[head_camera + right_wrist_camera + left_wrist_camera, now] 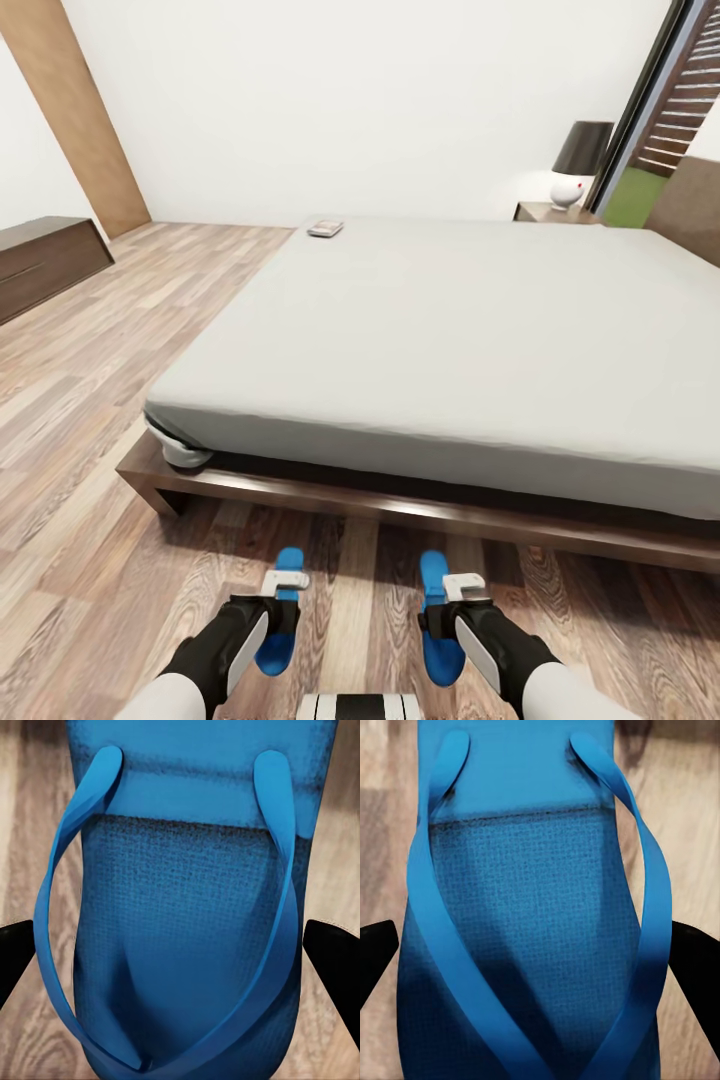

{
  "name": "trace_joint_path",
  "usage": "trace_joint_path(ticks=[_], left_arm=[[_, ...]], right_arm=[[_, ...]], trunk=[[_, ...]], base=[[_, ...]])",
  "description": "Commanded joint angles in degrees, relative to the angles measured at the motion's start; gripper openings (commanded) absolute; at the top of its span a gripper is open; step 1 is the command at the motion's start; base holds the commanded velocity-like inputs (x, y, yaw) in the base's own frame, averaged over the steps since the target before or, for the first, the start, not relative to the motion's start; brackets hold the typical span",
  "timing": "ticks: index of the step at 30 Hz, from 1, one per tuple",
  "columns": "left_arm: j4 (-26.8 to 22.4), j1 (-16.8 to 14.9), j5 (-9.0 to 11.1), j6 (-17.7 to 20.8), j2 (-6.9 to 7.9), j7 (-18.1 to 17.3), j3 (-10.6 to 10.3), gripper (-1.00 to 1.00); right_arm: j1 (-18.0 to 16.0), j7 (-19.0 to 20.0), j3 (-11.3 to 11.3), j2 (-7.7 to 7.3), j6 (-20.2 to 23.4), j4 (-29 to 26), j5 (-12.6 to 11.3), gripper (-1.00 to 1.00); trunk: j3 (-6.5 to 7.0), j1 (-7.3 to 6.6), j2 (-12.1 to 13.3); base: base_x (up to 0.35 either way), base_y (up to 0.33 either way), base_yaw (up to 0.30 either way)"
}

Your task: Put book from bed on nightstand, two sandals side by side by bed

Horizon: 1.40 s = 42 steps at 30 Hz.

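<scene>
Two blue sandals lie parallel over the wood floor just in front of the bed (430, 330). My left gripper (283, 592) points down over the left sandal (287, 562). In the left wrist view its black fingers (376, 952) sit against both sides of that sandal (532, 907). My right gripper (452, 598) holds the right sandal (433, 572) the same way, with its fingers (334, 952) against the edges of the sandal (187, 915). The book (325, 228) lies on the bed's far left corner. A nightstand (545, 213) stands beyond the bed's far right side.
A lamp (575, 165) with a dark shade stands on the nightstand. A long dark-brown cabinet (45, 262) runs along the left wall, with a wooden door (75, 110) behind it. A dark-framed window (670, 110) is at the right. Open plank floor lies left of the bed.
</scene>
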Motion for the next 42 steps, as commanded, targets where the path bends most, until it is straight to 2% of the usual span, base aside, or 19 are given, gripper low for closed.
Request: trace_joint_path(ticks=[1,17,24,30,32,38,42], left_arm=[[-0.2,0.0,0.3,0.2,0.05,0.2,-0.3,-1.0],[-0.3,0.0,0.2,0.0,-0.02,0.4,-0.3,-1.0],[-0.3,0.0,0.2,0.0,-0.02,0.4,-0.3,-1.0],[-1.0,0.0,0.2,-0.2,0.04,0.5,-0.3,-1.0],[-1.3,0.0,0.2,-0.4,0.07,0.5,-0.3,-1.0],[-1.4,0.1,0.3,-4.4,0.22,0.5,-0.3,-1.0],[-1.4,0.1,0.3,-5.7,0.24,0.5,-0.3,-1.0]], right_arm=[[0.0,-0.5,0.5,-0.09,0.2,-0.1,-0.6,-1.0],[0.1,0.0,0.6,-0.14,0.1,-0.3,-0.4,-1.0],[0.2,0.0,0.6,0.0,0.0,-0.4,-0.4,-1.0],[0.3,0.0,0.6,-0.12,0.0,-0.5,-0.4,-1.0],[0.3,0.0,0.6,-0.14,0.0,-0.5,-0.4,-1.0],[0.3,0.0,0.6,-0.24,-2.6,-0.4,-0.3,-1.0],[0.3,0.0,0.6,-0.25,-3.2,-0.3,-0.3,-1.0]], trunk=[[-0.27,0.01,0.0],[-3.37,0.37,-0.2],[-3.37,0.37,-0.2],[-4.7,0.53,-0.3],[-4.7,0.53,-0.3],[-4.7,0.53,-0.3],[-4.7,0.53,-0.3]], base=[[0.0,0.0,0.0],[0.0,0.0,0.0],[0.0,0.0,-0.033],[0.0,0.0,-0.024],[0.0,0.0,-0.005],[0.0,0.0,-0.002],[0.0,0.0,0.0]])
